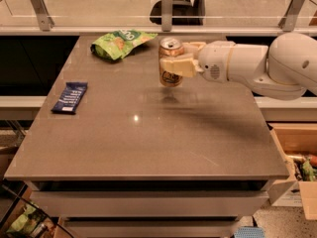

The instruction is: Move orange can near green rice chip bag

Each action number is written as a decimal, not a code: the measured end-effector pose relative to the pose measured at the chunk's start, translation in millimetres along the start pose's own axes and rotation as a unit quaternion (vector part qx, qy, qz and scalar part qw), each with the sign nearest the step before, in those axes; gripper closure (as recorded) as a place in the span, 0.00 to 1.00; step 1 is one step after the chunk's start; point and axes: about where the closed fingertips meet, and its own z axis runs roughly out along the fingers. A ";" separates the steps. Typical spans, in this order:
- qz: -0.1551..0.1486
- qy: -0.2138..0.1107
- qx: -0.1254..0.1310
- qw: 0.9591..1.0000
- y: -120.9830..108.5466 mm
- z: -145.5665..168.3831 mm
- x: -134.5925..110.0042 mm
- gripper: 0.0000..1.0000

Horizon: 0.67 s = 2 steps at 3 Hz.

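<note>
Gripper [172, 59] of cream-coloured plastic clamps the orange can [171, 79] from the side, one flat, blocky finger [174, 66] lying across the front of the cylinder and the other reaching round behind it, the jaws closed to the can's width and touching nothing else. Behind the fingers, the smooth, rounded white arm [257, 66] swells into a bulbous shell at the frame's right edge. The can, a small metal cylinder with an orange-gold skin, a dark emblem near its base and a silver pull-tab top, stands upright in the grasp just to the right of the green rice chip bag [119, 42], as the camera sees it, with a narrow strip of bare tabletop showing between the two. Its base appears to hang slightly above the surface, where a dim reflection lies beneath it. The bag, glossy, crinkled and light green with white lettering, lies flat near the far edge of the table [148, 148], a broad brown-grey slab with a stone-like finish, a soft sheen and a small bright glint. Well in front of the bag and a little to its left, close to the table's side edge, lies a flat dark blue wrapped bar [70, 96]. Beyond the bag runs a glass railing [99, 4] held by grey metal posts [167, 6].
</note>
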 end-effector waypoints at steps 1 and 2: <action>-0.007 -0.002 -0.004 1.000 -20.0 8.8 -15.2 1.00; -0.009 -0.003 -0.014 1.000 -37.7 23.8 -26.1 1.00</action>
